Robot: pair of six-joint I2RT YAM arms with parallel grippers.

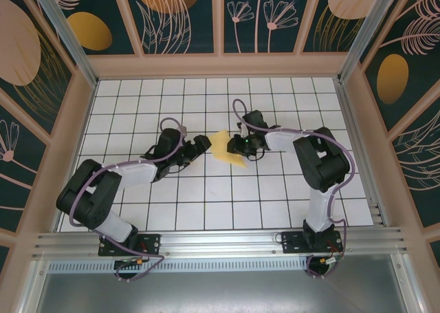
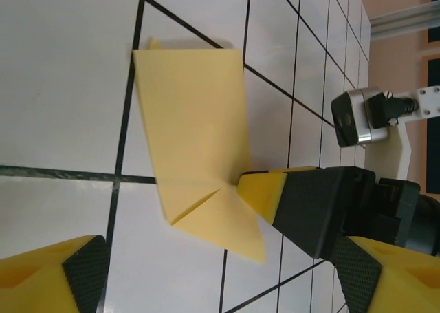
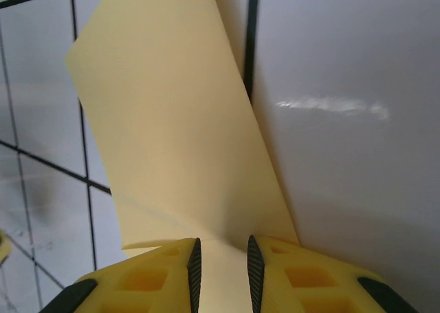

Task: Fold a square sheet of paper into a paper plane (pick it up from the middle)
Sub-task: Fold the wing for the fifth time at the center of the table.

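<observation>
No text, label, brand, number or sign is legible in any view.

Both arms reach inward and low. The left hand (image 1: 204,143) is spread wide; the right hand (image 3: 221,266) has its fingers nearly closed, pressing on the square sheet of paper (image 3: 179,120).
</observation>
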